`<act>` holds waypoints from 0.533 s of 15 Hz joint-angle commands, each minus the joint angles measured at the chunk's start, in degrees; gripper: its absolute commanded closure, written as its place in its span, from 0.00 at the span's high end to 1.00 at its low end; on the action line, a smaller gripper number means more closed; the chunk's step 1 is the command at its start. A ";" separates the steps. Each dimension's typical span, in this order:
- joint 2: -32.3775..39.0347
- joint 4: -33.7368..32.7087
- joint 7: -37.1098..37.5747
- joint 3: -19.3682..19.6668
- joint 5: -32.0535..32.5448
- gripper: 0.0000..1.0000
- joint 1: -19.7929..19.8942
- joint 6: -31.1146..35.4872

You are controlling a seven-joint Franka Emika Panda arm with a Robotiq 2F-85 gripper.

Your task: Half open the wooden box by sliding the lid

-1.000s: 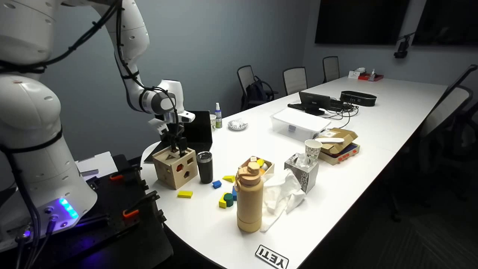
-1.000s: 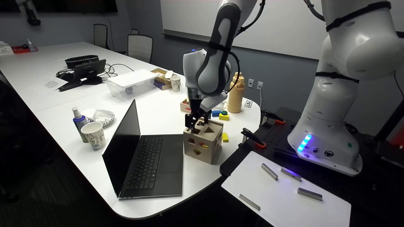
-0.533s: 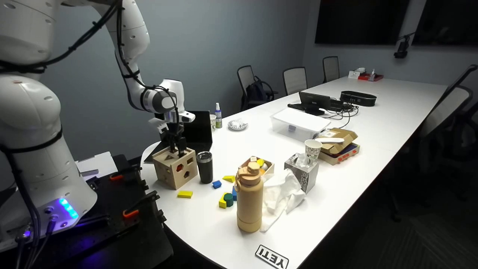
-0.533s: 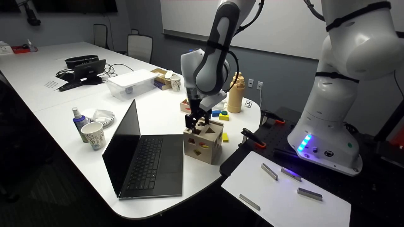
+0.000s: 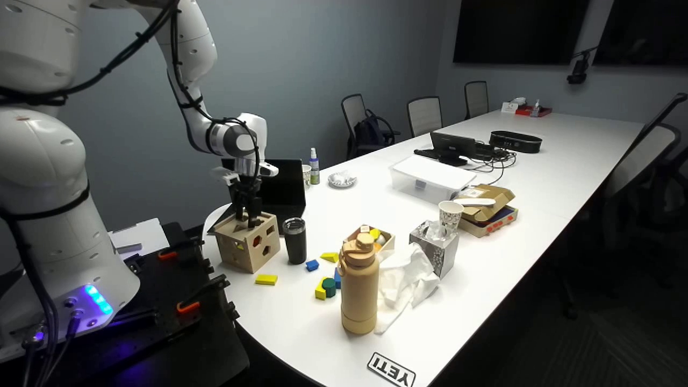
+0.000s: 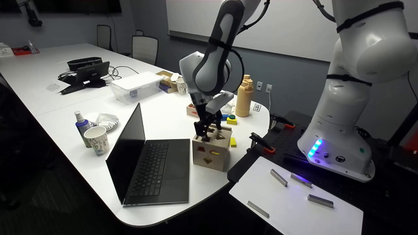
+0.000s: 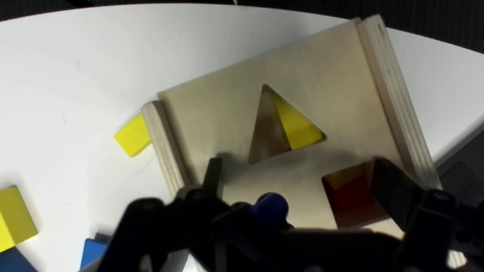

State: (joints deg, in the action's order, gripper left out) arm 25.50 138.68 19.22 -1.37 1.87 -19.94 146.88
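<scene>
The wooden box (image 5: 248,252) is a light-tan cube with cut-out holes. It stands upright on the white table in both exterior views (image 6: 210,155). Its lid (image 7: 234,102) lies between two side rails, with its edge about flush with the rail ends. The lid has a triangular, a square and a clover-like hole, with coloured blocks visible beneath. My gripper (image 7: 298,164) is open and points down at the lid, also in both exterior views (image 5: 245,221) (image 6: 211,131). One fingertip is at the square hole; how deep is unclear. The other is over bare lid. The lid's near part is hidden.
An open laptop (image 6: 166,169) stands close beside the box. A black tumbler (image 5: 295,242) stands on another side. A yellow block (image 5: 266,279) lies near the box, with several blocks further off. A tan bottle (image 5: 359,290) stands beyond. The table edge (image 7: 181,4) is near the box.
The gripper has moved slightly toward the robot's base side and tilted a little. The box has shifted slightly the same way and turned a bit. No clear sliding of the lid shows.
</scene>
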 commanded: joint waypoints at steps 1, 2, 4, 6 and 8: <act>0.85 -2.08 0.73 -0.47 1.88 1.00 0.45 -5.22; 1.02 -2.36 0.68 -0.51 2.05 1.00 0.51 -6.03; 1.45 -3.18 0.85 -0.55 2.43 1.00 0.49 -8.03; 1.84 -3.84 0.97 -0.59 3.05 1.00 0.47 -9.72; 2.17 -4.54 1.14 -0.59 3.44 1.00 0.44 -11.40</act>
State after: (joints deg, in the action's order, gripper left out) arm 26.78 135.91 19.27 -1.40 3.64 -19.95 139.10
